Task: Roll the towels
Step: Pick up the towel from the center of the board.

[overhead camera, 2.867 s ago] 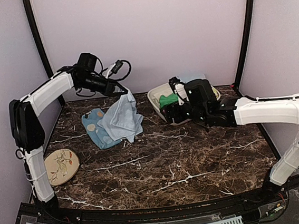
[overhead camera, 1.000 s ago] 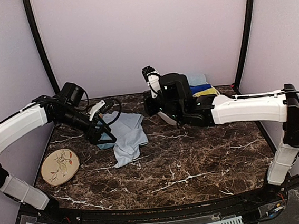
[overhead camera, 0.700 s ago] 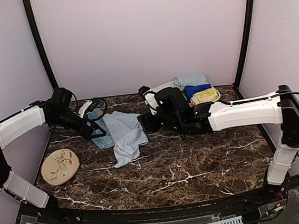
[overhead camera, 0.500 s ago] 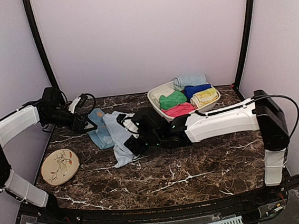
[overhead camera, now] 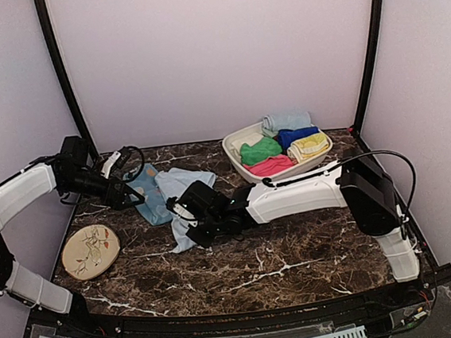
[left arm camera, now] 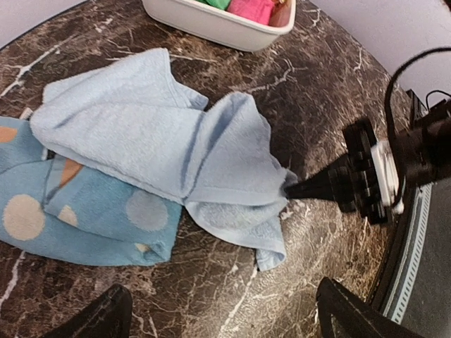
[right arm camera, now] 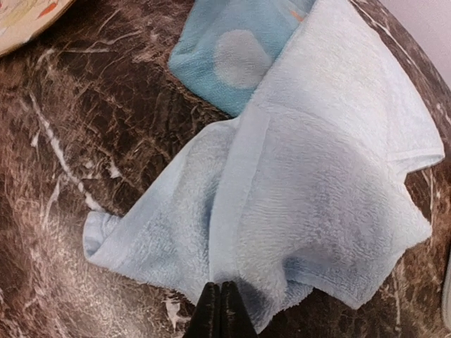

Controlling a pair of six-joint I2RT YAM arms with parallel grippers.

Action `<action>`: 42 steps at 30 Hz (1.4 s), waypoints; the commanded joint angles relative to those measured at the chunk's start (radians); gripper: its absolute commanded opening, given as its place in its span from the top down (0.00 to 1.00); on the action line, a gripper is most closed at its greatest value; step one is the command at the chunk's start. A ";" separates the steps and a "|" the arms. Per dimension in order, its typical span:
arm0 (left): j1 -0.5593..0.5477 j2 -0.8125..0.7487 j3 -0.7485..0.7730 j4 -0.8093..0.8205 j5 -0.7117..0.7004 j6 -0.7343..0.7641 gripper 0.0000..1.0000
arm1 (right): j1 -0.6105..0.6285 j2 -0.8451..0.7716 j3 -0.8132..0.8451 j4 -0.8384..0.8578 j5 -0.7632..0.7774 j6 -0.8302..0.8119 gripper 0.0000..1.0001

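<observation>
my right claw (right arm camera: 218, 308), tips pressed together, pinches an edge of the pale towel (right arm camera: 310, 176). the towel lies crumpled on the table (overhead camera: 297, 250), overlapping the spotted towel (right arm camera: 239, 49). my left claw (left arm camera: 222, 320) hangs spread wide, holding nothing.

On the marble table (overhead camera: 297, 250) lie a spotted towel (overhead camera: 149, 210), a pale towel (overhead camera: 187, 181), plate (overhead camera: 93, 251) and tub (left arm camera: 211, 24).

- The pale blue towel (overhead camera: 181, 185) covers much of the spotted towel (overhead camera: 149, 210), whose left end runs off the left wrist view.
- Of the left gripper (left arm camera: 222, 292) we see only two dark finger stubs at the bottom edge.
- The bottom edge cuts off the right gripper (right arm camera: 218, 310) in its own view.
- Only a sliver of the plate (right arm camera: 21, 14) shows, upper left.
</observation>
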 commanded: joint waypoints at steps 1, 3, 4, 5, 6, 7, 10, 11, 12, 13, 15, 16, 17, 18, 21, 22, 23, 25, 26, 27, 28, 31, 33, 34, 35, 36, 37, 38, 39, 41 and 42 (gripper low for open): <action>-0.058 -0.010 -0.058 -0.062 0.027 0.108 0.07 | -0.068 -0.085 -0.051 0.070 -0.019 0.104 1.00; -0.114 -0.010 -0.085 -0.045 -0.032 0.129 0.07 | -0.097 -0.125 -0.099 0.106 -0.046 0.149 1.00; -0.151 -0.010 -0.099 -0.033 -0.053 0.136 0.07 | -0.110 -0.144 -0.122 0.123 -0.062 0.168 1.00; -0.189 -0.008 -0.112 -0.020 -0.076 0.143 0.07 | -0.119 -0.166 -0.148 0.136 -0.076 0.186 1.00; -0.224 -0.003 -0.122 -0.008 -0.097 0.146 0.07 | -0.129 -0.180 -0.162 0.149 -0.083 0.202 1.00; -0.257 0.007 -0.129 0.003 -0.111 0.146 0.08 | -0.139 -0.192 -0.174 0.158 -0.085 0.217 1.00; -0.330 0.053 -0.138 0.045 -0.152 0.143 0.09 | -0.161 -0.223 -0.204 0.180 -0.089 0.267 1.00; -0.348 0.074 -0.141 0.066 -0.171 0.139 0.10 | -0.172 -0.237 -0.218 0.200 -0.097 0.285 1.00; -0.365 0.094 -0.141 0.090 -0.200 0.132 0.10 | -0.181 -0.251 -0.233 0.218 -0.106 0.303 1.00; -0.382 0.114 -0.138 0.109 -0.234 0.122 0.10 | -0.191 -0.265 -0.249 0.232 -0.107 0.322 1.00; -0.415 0.159 -0.130 0.146 -0.306 0.099 0.11 | -0.207 -0.292 -0.275 0.250 -0.102 0.343 1.00; -0.419 0.169 -0.120 0.148 -0.325 0.087 0.11 | -0.211 -0.301 -0.284 0.254 -0.098 0.345 1.00; -0.421 0.183 -0.109 0.144 -0.335 0.072 0.11 | -0.211 -0.308 -0.287 0.247 -0.089 0.332 1.00; -0.418 0.188 -0.100 0.134 -0.326 0.061 0.11 | -0.206 -0.308 -0.288 0.235 -0.087 0.319 1.00; -0.381 0.130 -0.124 0.144 -0.216 0.044 0.11 | -0.179 -0.295 -0.293 0.215 -0.104 0.290 0.66; -0.357 0.095 -0.143 0.166 -0.173 0.029 0.11 | -0.167 -0.287 -0.298 0.219 -0.127 0.288 0.54; -0.333 0.063 -0.161 0.186 -0.141 0.018 0.10 | -0.156 -0.275 -0.299 0.223 -0.146 0.294 0.46; -0.295 0.008 -0.194 0.219 -0.115 0.014 0.08 | -0.136 -0.244 -0.289 0.227 -0.180 0.313 0.41; -0.278 -0.011 -0.208 0.231 -0.109 0.018 0.07 | -0.128 -0.227 -0.280 0.230 -0.193 0.325 0.41; -0.264 -0.026 -0.219 0.230 -0.100 0.023 0.06 | -0.121 -0.210 -0.268 0.232 -0.208 0.334 0.41; -0.249 -0.033 -0.221 0.221 -0.095 0.031 0.05 | -0.113 -0.186 -0.249 0.234 -0.220 0.337 0.41; -0.225 -0.026 -0.199 0.159 -0.076 0.055 0.05 | -0.090 -0.134 -0.193 0.219 -0.236 0.323 0.41; -0.215 -0.015 -0.185 0.130 -0.075 0.068 0.05 | -0.082 -0.098 -0.147 0.194 -0.248 0.314 0.41; -0.210 -0.012 -0.181 0.123 -0.076 0.072 0.05 | -0.082 -0.079 -0.124 0.175 -0.252 0.311 0.42; -0.200 -0.013 -0.180 0.119 -0.077 0.076 0.05 | -0.081 -0.059 -0.100 0.157 -0.254 0.309 0.43; -0.193 -0.015 -0.179 0.119 -0.074 0.080 0.05 | -0.081 -0.042 -0.080 0.138 -0.248 0.310 0.45; -0.187 -0.019 -0.181 0.117 -0.074 0.085 0.05 | -0.081 -0.031 -0.066 0.123 -0.238 0.309 0.49; -0.185 -0.022 -0.183 0.116 -0.074 0.091 0.05 | -0.081 -0.021 -0.054 0.113 -0.231 0.308 0.53; -0.184 -0.024 -0.185 0.113 -0.070 0.101 0.05 | -0.082 -0.018 -0.049 0.108 -0.222 0.307 0.62; -0.185 -0.024 -0.192 0.109 -0.069 0.121 0.06 | -0.083 -0.026 -0.051 0.112 -0.203 0.311 0.87; -0.186 -0.022 -0.193 0.101 -0.062 0.134 0.06 | -0.084 -0.036 -0.056 0.119 -0.194 0.315 0.96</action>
